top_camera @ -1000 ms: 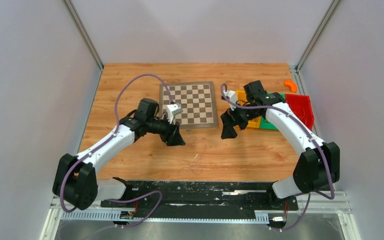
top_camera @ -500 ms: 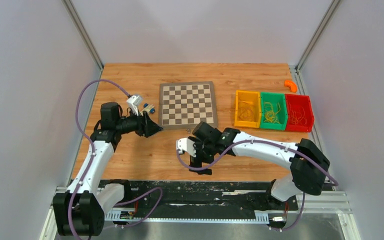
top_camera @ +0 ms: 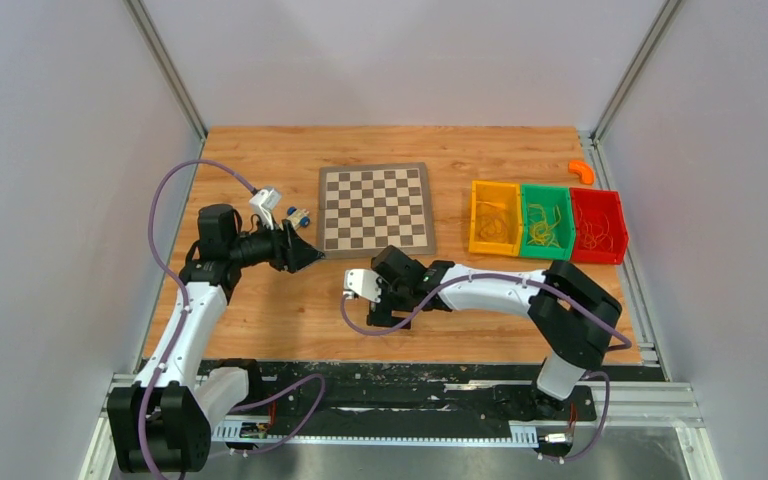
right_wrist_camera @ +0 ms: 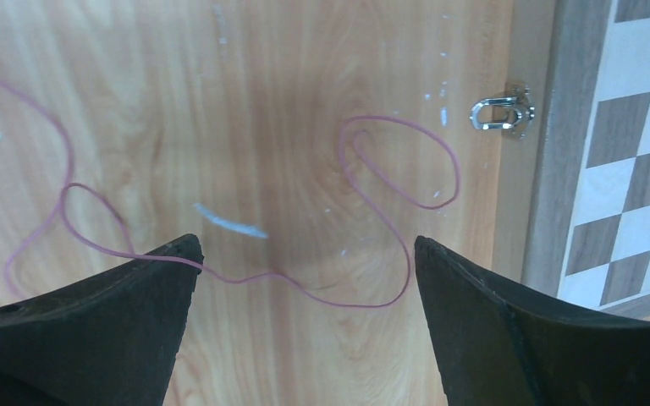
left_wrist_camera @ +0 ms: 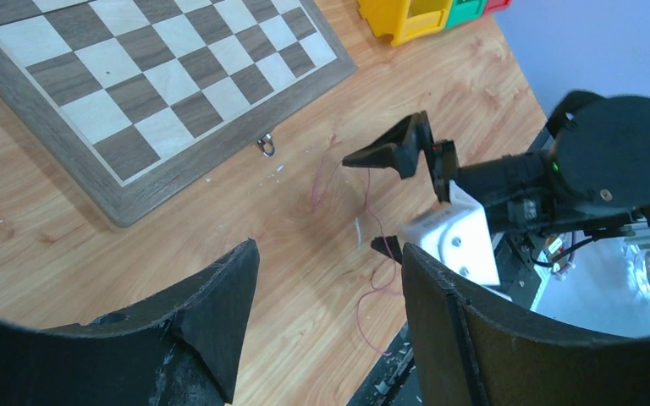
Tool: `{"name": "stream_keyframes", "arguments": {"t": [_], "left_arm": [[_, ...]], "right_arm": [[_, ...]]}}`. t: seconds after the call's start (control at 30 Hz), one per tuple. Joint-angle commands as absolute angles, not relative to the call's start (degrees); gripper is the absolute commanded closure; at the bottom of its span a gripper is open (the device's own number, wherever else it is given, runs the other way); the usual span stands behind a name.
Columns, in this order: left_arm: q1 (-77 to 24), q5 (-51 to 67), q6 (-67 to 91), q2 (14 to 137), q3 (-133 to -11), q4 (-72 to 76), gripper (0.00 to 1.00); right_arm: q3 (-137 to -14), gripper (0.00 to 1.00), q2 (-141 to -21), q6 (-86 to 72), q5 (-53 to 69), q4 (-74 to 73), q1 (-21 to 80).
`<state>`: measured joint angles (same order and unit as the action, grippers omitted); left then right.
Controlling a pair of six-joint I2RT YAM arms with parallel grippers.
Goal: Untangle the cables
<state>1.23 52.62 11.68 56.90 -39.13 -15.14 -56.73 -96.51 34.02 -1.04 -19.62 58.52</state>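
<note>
One thin red cable [right_wrist_camera: 364, 304] lies in loose loops on the wooden table just in front of the chessboard [top_camera: 376, 208]. My right gripper [right_wrist_camera: 306, 241] is open and hovers right above it, the strand running between the fingers and over the left fingertip. In the top view the right gripper [top_camera: 378, 308] is low over the front middle of the table and hides the cable. My left gripper [top_camera: 308, 255] is open and empty, left of the chessboard's front corner. Its wrist view looks past the open gripper [left_wrist_camera: 328, 248] at the cable [left_wrist_camera: 360, 309] and the right gripper's fingers [left_wrist_camera: 389, 152].
Yellow [top_camera: 495, 218], green [top_camera: 547, 220] and red [top_camera: 597, 225] bins holding thin strands stand at the right. A small orange piece [top_camera: 582, 172] lies behind them. The chessboard's metal latch [right_wrist_camera: 499, 112] is close to the cable. The table's front edge is just beyond the cable.
My right arm swung from the bins to the front middle of the table, down over the cable. My left arm pulled back to the left, away from the cable.
</note>
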Motion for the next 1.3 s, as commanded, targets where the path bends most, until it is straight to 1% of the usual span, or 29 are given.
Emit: {"name": "stream_keyframes", "arguments": {"t": [0.0,0.23,0.3,0.37,0.4,0.47,0.6,0.63,0.7,0.73,0.77,0.8,1.0,1.13,1.27], "left_arm": [[1.4,54.3,11.3,56.0,-39.7,-13.9,0.29],[1.4,54.4,10.2,56.1,-39.6,-14.3,0.29],[1.4,54.5,10.1,56.3,-39.6,-14.2,0.3],[1.4,54.6,10.2,56.4,-39.6,-14.2,0.3],[1.5,54.7,10.2,56.4,-39.6,-14.1,0.3],[1.4,54.7,10.2,56.3,-39.6,-14.1,0.3],[1.4,54.7,10.3,56.4,-39.6,-13.9,0.3],[1.4,54.6,10.4,56.4,-39.7,-13.8,0.3],[1.4,54.6,10.4,56.5,-39.9,-13.8,0.3],[1.4,54.6,10.5,56.5,-39.9,-13.7,0.3],[1.4,54.5,10.5,56.5,-40.0,-13.8,0.3],[1.4,54.4,10.5,56.5,-40.0,-13.8,0.3],[1.4,54.2,10.4,56.1,-39.9,-14.3,0.3],[1.5,54.1,10.4,55.5,-39.7,-14.4,0.3],[1.4,53.9,10.3,55.2,-39.6,-14.6,0.3]], "right_arm": [[-60.3,0.0,-98.5,36.1,3.4,-15.6,54.8],[-64.1,0.0,-102.6,36.6,13.2,-17.7,49.7],[-66.1,0.03,-104.7,36.5,18.2,-20.9,47.9],[-68.0,0.09,-106.4,35.9,23.3,-23.8,46.1],[-68.9,0.14,-107.3,35.7,25.4,-25.2,45.3],[-69.7,0.27,-108.4,35.4,26.8,-26.8,44.7],[-69.4,0.51,-109.4,35.9,25.8,-28.0,44.7],[-69.2,0.59,-109.5,36.0,25.4,-28.4,44.7],[-68.6,0.73,-109.2,36.3,24.9,-29.0,44.7],[-68.4,0.83,-108.7,36.4,24.9,-29.5,44.7],[-68.1,0.95,-107.9,36.5,25.0,-30.0,44.7],[-67.9,1.0,-106.9,36.4,25.2,-30.4,44.7],[-67.9,1.0,-95.5,32.4,26.9,-33.0,43.4],[-70.2,1.0,-88.1,28.4,31.5,-36.4,40.1],[-72.1,1.0,-83.7,25.7,35.3,-39.8,34.7]]}}
